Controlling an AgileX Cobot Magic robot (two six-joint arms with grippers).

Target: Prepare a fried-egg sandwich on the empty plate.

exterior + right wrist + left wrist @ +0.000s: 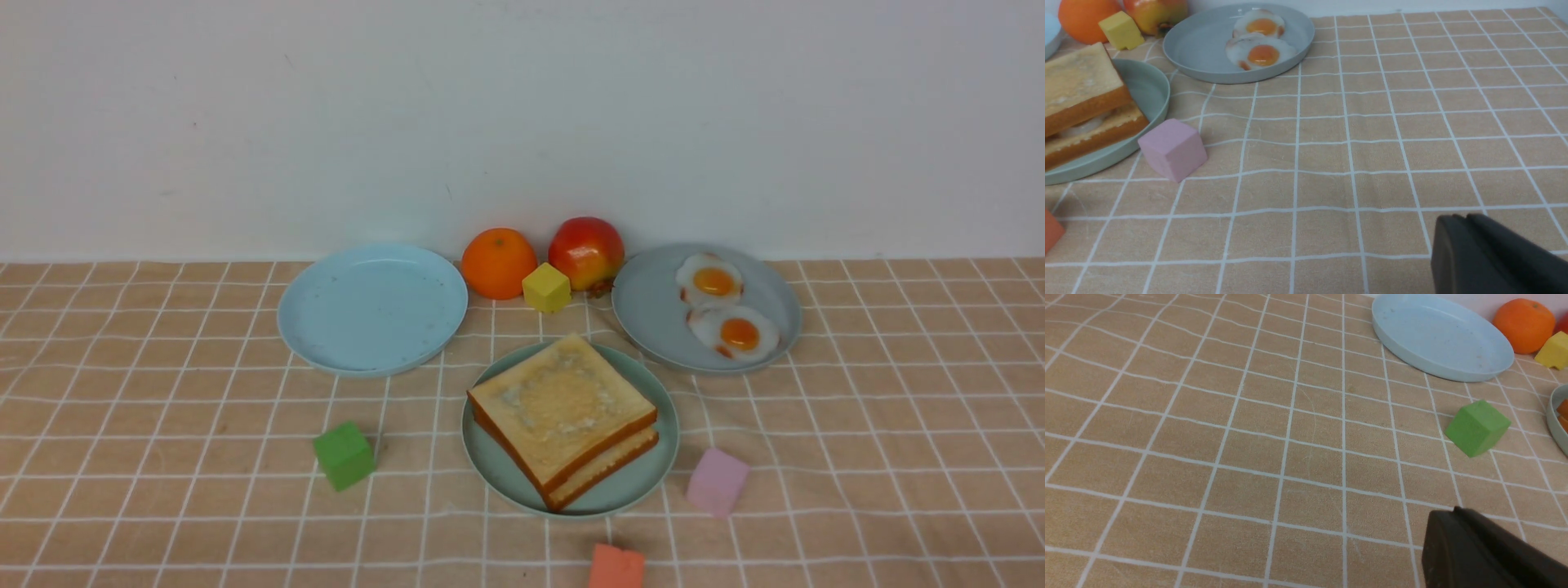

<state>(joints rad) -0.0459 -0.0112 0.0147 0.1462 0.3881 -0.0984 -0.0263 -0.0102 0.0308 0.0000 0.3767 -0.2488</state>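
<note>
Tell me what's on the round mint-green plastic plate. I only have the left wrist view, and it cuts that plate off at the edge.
Observer: Two square golden-brown toast slices lie stacked on the mint-green plate.
Operator: Is there any egg inside?
Observer: The right wrist view shows a white layer between the slices. It is probably a fried egg, but no yolk shows.
Operator: How many eggs are left elsewhere?
Observer: Two white fried eggs with orange yolks, one farther back and one nearer, lie on the round grey-blue plate.
</note>
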